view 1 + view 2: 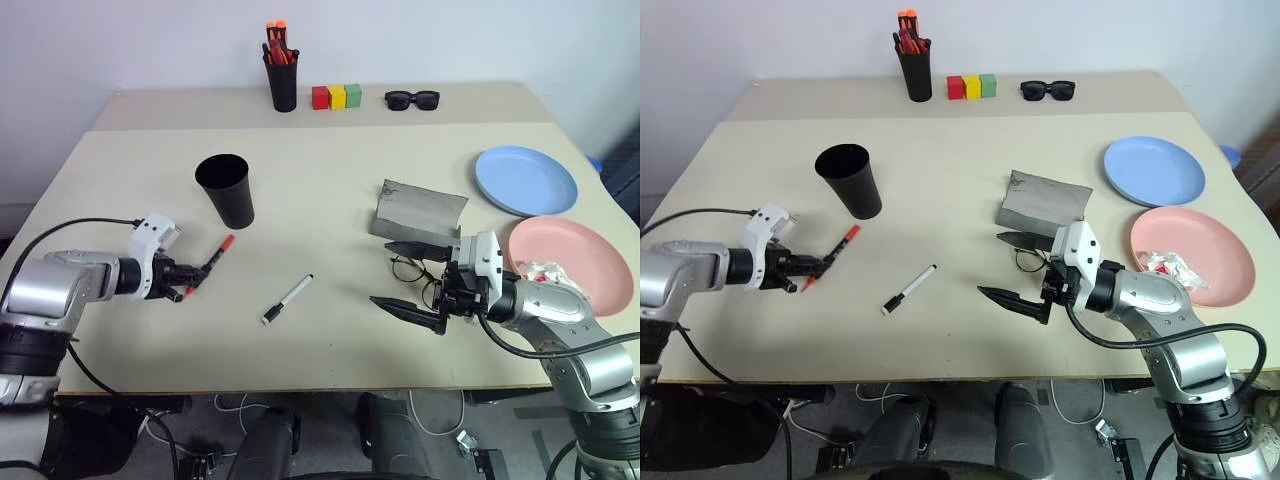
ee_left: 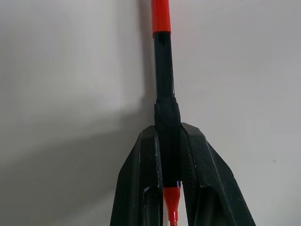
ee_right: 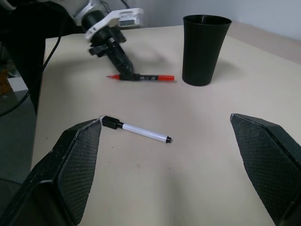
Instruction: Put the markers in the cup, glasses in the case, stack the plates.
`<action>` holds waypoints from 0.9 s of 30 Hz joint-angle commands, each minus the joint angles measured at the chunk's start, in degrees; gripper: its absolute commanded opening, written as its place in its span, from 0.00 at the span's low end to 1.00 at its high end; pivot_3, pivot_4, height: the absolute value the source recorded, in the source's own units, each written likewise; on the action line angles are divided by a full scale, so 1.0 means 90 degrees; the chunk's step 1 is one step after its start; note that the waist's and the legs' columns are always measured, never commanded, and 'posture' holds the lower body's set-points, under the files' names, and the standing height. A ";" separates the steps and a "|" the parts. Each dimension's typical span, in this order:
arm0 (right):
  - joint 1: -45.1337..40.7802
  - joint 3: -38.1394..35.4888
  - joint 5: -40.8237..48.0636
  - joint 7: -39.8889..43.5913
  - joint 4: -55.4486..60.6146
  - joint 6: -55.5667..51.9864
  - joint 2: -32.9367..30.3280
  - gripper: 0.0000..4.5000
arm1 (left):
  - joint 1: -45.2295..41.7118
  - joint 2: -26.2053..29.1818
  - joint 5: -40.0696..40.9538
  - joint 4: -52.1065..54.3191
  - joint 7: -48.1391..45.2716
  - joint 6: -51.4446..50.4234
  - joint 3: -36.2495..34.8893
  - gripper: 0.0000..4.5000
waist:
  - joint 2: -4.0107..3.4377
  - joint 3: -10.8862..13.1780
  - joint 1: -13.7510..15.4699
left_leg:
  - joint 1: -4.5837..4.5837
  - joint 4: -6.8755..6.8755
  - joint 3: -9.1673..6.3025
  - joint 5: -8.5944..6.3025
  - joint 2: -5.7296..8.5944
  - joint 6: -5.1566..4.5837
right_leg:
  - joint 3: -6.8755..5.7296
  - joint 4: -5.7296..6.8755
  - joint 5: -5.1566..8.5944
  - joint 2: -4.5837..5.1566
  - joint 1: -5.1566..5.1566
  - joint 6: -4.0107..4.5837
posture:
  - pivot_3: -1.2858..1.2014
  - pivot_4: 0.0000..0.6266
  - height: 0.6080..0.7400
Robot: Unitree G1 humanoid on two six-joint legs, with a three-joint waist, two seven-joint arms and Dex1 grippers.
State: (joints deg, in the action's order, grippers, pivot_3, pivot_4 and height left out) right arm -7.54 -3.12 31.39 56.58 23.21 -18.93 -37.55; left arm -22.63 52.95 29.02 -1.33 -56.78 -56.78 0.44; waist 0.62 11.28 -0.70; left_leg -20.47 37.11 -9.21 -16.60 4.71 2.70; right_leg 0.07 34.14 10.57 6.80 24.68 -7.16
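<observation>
Red-capped marker (image 1: 212,261) low over counter (image 1: 330,200) toward its left edge, long axis diagonal, red cap aimed at cup (image 1: 226,190) farther back; left gripper (image 2: 168,188) fingers pinching black body near tail end. White marker (image 1: 288,298) flat near front edge, black cap toward front-left. Cup upright, contents not visible. Case (image 1: 417,211) open, right of centre; glasses (image 1: 412,270) on counter just in front of it. Right gripper (image 1: 414,280) fingers spread wide, holding nothing, by glasses. Blue plate (image 1: 527,180) bare; pink plate (image 1: 570,262) holds crumpled wrapper (image 1: 543,271), near right edge.
</observation>
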 commanded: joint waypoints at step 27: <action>-0.0521 -0.0051 -0.0042 -0.0056 -0.0367 0.0122 0.0052 1.00 | -0.2903 -0.3379 -0.0611 -0.3991 0.1968 0.8085 -0.2151 0.01 | 0.0015 0.0001 0.0141 | 0.0002 0.0019 0.0017 0.0002 0.0002 0.0003 | -0.0001 -0.0013 -0.0019 -0.0002 -0.0009 0.0002 | 0.52 0.24 1.00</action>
State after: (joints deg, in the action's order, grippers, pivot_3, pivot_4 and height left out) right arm -12.02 -2.20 30.41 56.32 18.63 -18.31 -37.00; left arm -48.98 22.33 23.97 -37.25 -39.40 13.77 -17.79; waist 0.76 11.29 0.58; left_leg -20.45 37.28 -9.06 -16.57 4.73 2.72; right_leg 0.05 34.03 10.40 6.78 24.60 -7.15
